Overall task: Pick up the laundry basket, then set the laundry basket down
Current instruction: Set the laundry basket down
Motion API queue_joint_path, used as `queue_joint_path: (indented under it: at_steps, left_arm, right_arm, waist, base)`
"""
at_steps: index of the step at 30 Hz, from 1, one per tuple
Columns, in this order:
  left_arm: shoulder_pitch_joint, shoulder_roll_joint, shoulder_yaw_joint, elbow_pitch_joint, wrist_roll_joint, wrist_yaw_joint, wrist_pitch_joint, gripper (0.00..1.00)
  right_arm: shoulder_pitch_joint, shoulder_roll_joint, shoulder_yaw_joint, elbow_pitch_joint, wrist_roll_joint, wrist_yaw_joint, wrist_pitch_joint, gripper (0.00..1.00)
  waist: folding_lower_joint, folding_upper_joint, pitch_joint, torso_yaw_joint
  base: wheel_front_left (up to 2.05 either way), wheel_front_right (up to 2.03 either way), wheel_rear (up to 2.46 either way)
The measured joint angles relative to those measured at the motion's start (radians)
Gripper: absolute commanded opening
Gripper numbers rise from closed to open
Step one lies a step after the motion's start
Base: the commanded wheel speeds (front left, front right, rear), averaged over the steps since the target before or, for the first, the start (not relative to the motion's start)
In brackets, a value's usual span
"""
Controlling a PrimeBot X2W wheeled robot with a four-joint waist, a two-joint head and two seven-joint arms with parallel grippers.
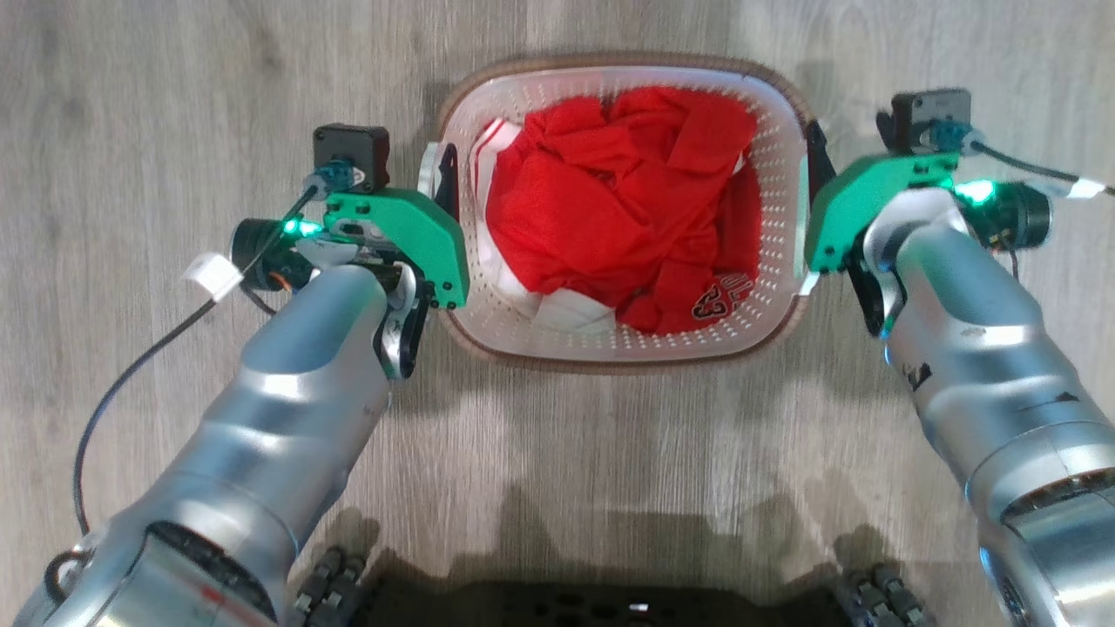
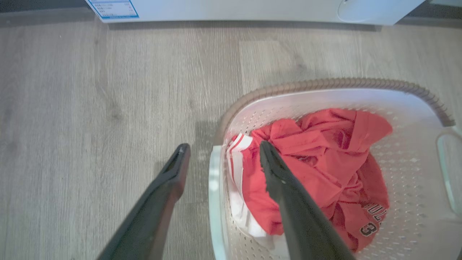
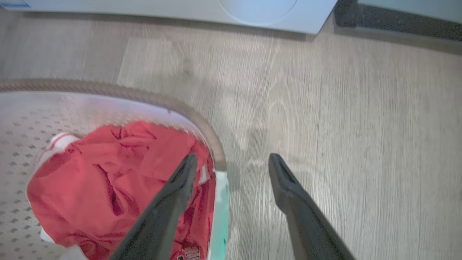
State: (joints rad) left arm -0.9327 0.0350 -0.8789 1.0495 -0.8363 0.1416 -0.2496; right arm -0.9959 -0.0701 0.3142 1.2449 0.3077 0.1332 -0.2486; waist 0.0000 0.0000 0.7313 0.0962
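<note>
Straddling the laundry basket's (image 1: pixel 601 341) left side handle (image 2: pixel 215 173), the left gripper (image 2: pixel 222 150) has its two dark fingers well apart: one finger (image 2: pixel 169 180) is outside the basket wall over the floor (image 1: pixel 174 87), the other finger (image 2: pixel 281 180) is inside the basket above the red garment (image 1: pixel 610 200), and neither visibly presses the white handle between them. At the basket's opposite side the right gripper (image 3: pixel 232 159) mirrors this, fingers spread. One is over the clothes inside the basket and one is outside it, with the pale handle (image 3: pixel 220 209) in the gap and nothing clamped. Both silver forearms, the left arm (image 1: pixel 287 392) and the right arm (image 1: pixel 984 348), reach to the basket from the near side, and their green wrist housings sit just beside the basket's two ends with a green light lit on each. The basket lies between the grippers on the grey wood-look floor. On the red garment a black-and-white numeral 3 (image 2: pixel 370 229) is readable, with folded letters beside it that I cannot make out. Beyond the basket's far side stands a white appliance (image 2: pixel 252 9) with a blue-framed label (image 2: pixel 113 7), its print too small to read.
</note>
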Motion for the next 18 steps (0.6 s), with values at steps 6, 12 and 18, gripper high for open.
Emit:
queue_joint_path:
  at_steps: [6, 12, 18]
  left_arm:
    - [0.094, 0.023, 0.160, -0.139, 0.140, 0.001, -0.003, 1.00]
    - [0.233, 0.027, 0.310, -0.257, 0.283, -0.001, -0.003, 1.00]
    - [0.359, 0.028, 0.435, -0.384, 0.418, -0.016, -0.003, 1.00]
  right_arm:
    - [0.044, 0.000, -0.048, -0.185, -0.073, 0.000, -0.001, 1.00]
    - [0.194, 0.001, -0.077, -0.331, -0.106, 0.000, -0.001, 1.00]
    - [0.297, 0.001, -0.094, -0.461, -0.114, 0.000, -0.001, 1.00]
  waist:
    - [0.0000, 0.0000, -0.076, -0.010]
    - [0.0000, 0.0000, -0.173, -0.015]
    - [-0.0001, 0.0000, -0.279, -0.016]
  base:
    - [0.00, 0.00, 0.00]
    - [0.00, 0.00, 0.00]
    - [0.00, 0.00, 0.00]
